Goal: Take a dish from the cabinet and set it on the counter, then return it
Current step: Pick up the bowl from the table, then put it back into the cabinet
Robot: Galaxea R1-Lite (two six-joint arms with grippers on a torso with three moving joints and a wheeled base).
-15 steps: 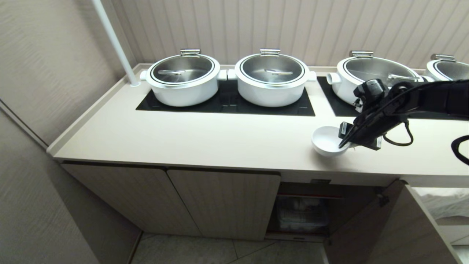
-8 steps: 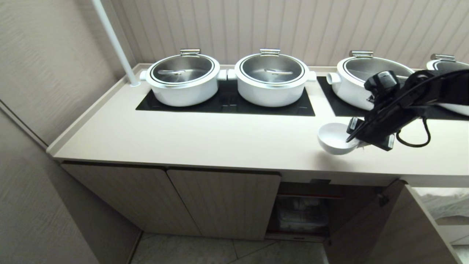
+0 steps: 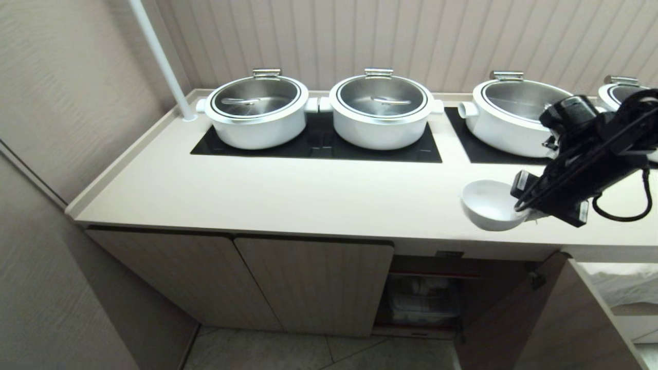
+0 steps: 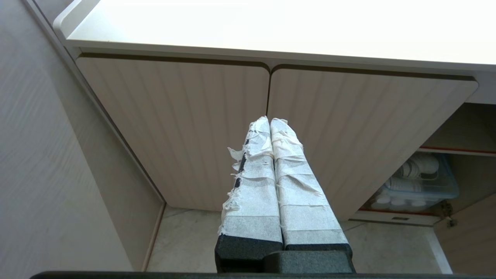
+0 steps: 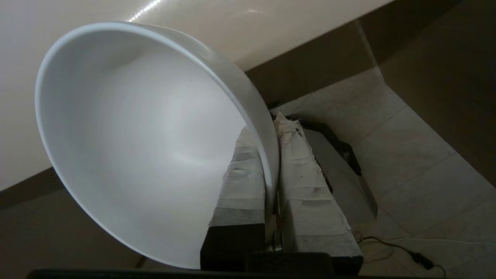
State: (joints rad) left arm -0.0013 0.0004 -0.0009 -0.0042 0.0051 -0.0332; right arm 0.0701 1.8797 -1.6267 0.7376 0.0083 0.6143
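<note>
- Head view: a long beige bench with a raised rim runs along a wall of ribbed panels. Two black glass cooktops are set into it, and white pots with steel lids stand on them in a row. A white pole rises from the bench's far left corner.
- Head view: the right gripper reaches in from the right, near the front edge of the bench, jaws pinching the rim of the white bowl. The bowl is tilted; whether it touches the bench cannot be told.
- Head view: below the bench, the cabinet shows two closed ribbed doors. To their right a door stands open, showing a shelf with a red front edge and a clear bin beneath it. The floor is pale tile.
- Left wrist view: the left gripper hangs in front of the closed doors, above bench level, its taped jaws pressed together on nothing. White dishes lie in the bin.
- Right wrist view: two taped fingers clamp the bowl's wall, one inside and one outside. The bench edge lies behind the bowl, with tiled floor and a cable beyond.
</note>
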